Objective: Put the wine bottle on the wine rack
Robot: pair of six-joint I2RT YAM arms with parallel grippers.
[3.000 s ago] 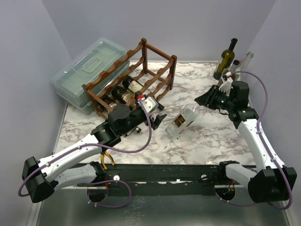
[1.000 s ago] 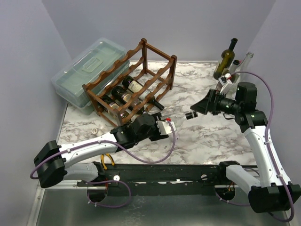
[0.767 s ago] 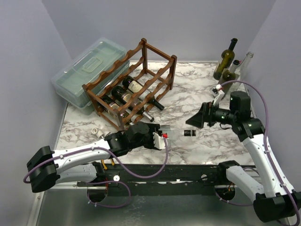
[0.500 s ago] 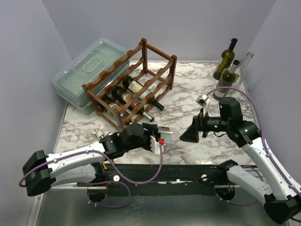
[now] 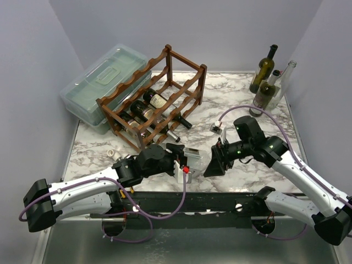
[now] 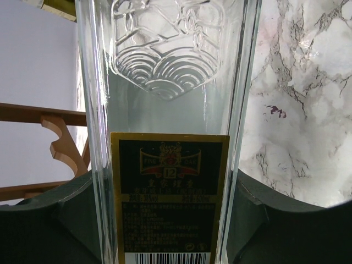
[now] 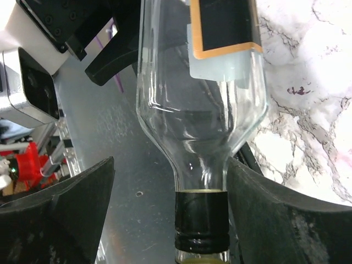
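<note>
The wine bottle (image 5: 197,156) is clear and square, with a black and gold label (image 6: 168,192), and it is held level well above the table's near middle. My left gripper (image 5: 186,160) is shut on its body, with the dark fingers (image 6: 66,220) on both sides of the label. My right gripper (image 5: 213,164) stands open around the bottle's black-capped neck (image 7: 201,217). There is a gap on its left side, while its right finger (image 7: 275,214) is close to the shoulder. The wine rack (image 5: 157,93), a dark reddish-brown wooden frame, stands behind at the back left.
Several dark bottles (image 5: 144,110) lie in the rack's lower tier. A translucent lidded box (image 5: 102,82) sits behind the rack. Three upright bottles (image 5: 264,69) stand at the back right corner. A small white ring (image 5: 111,152) lies near the left edge.
My right arm has swung in from the back right to the near middle and its jaws now straddle the bottle's neck. My left arm drew the bottle back towards the near edge.
</note>
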